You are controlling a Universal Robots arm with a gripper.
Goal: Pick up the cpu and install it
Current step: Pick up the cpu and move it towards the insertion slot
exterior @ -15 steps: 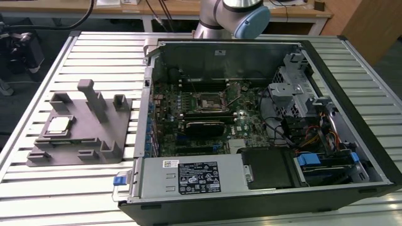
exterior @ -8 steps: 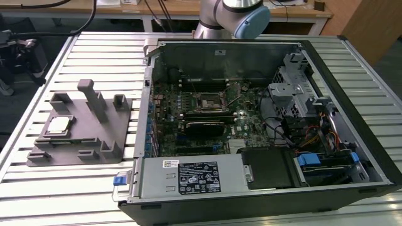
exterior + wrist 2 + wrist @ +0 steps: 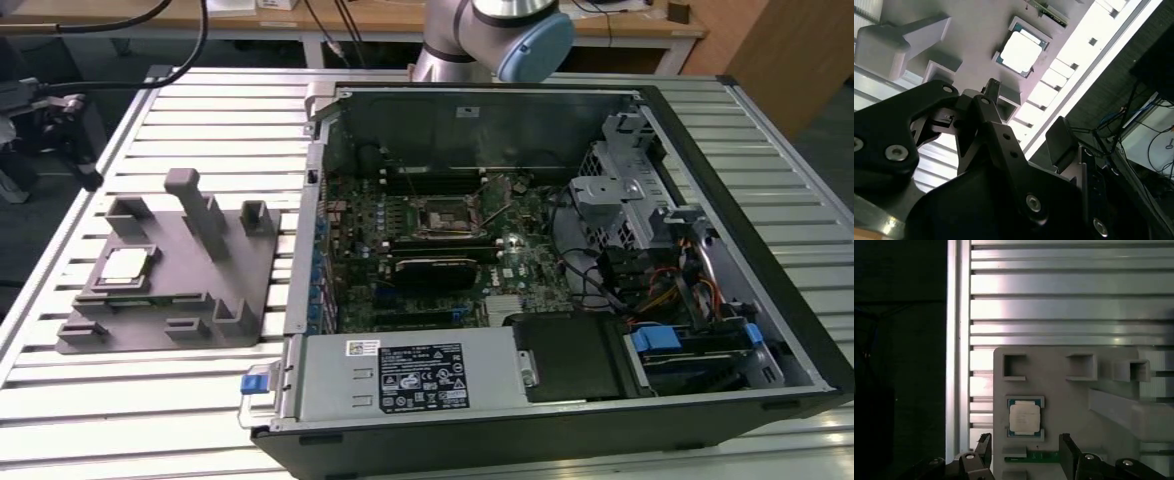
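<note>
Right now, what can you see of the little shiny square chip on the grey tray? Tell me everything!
The cpu is a small flat square chip with a pale silvery metal top and a darker greenish rim. It lies flat, top up, in a square pocket of the grey fixture, toward the exterior view's left of the open computer case. Only the fixture touches it; the open gripper is apart from it.

The arm point(image 3: 494, 35) is running off the exterior view's top edge, and the case point(image 3: 534, 440) is getting clipped at the bottom. In both wrist views the jaws are being cut off, and they are covering part of the fixture point(image 3: 979, 30).
</note>
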